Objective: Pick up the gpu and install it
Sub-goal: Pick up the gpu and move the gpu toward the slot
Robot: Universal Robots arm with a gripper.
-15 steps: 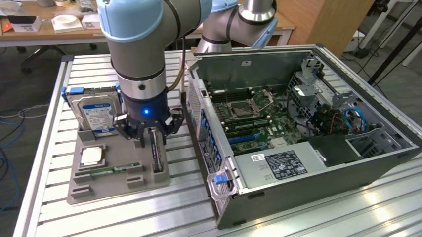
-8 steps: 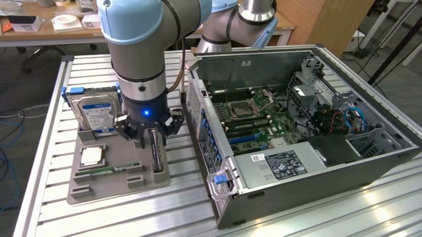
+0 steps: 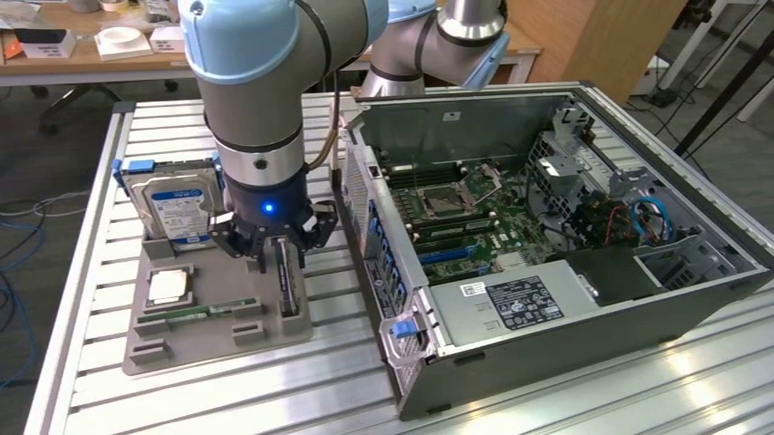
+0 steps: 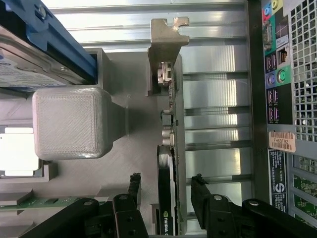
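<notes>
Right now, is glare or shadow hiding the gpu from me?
Wrist view: no; the gpu shows as a dark edge against the grey tray, and the glare streaks lie on the table beside it. Exterior view: the card is dim beneath the pincer; bright patches sit on the table near the computer case.

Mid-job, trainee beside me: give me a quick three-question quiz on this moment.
1. True or false: the gripper is shut on the gpu.
2. Which other part stands on edge in the gray tray? A) hard drive B) fan C) speaker
3. Fill in: the computer case lies with its side ____.
Key: 1 false, it is open astride the card; 2 A; 3 open.
</notes>
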